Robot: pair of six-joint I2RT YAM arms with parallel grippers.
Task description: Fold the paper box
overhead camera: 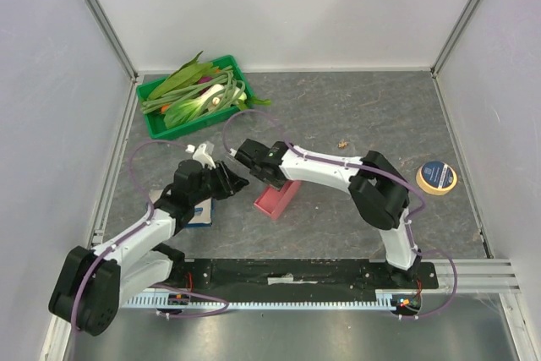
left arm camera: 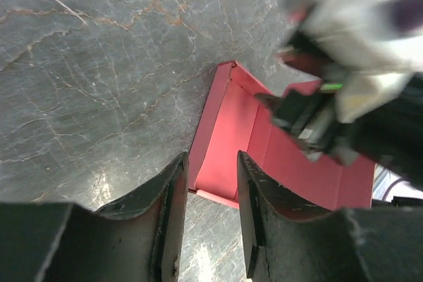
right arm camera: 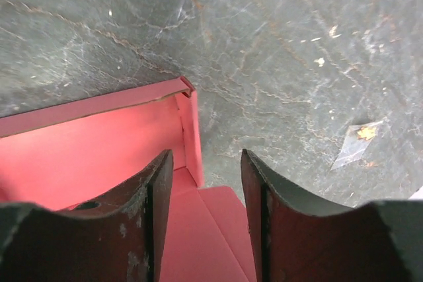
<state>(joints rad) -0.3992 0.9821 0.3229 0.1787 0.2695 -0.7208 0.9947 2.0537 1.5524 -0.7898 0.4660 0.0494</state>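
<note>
Paper box (overhead camera: 277, 199) lies diagonal on the surface (overhead camera: 355, 124), long axis near-left to far-right. Left end effector (left arm camera: 211, 156) and right end effector (right arm camera: 207, 153) both half open, holding nothing.

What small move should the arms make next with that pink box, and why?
Probably the right gripper should lift away from the upright wall of the paper box: its jaws stand open above that wall's corner, holding nothing, and the box looks only partly folded. The left gripper is open too.
</note>
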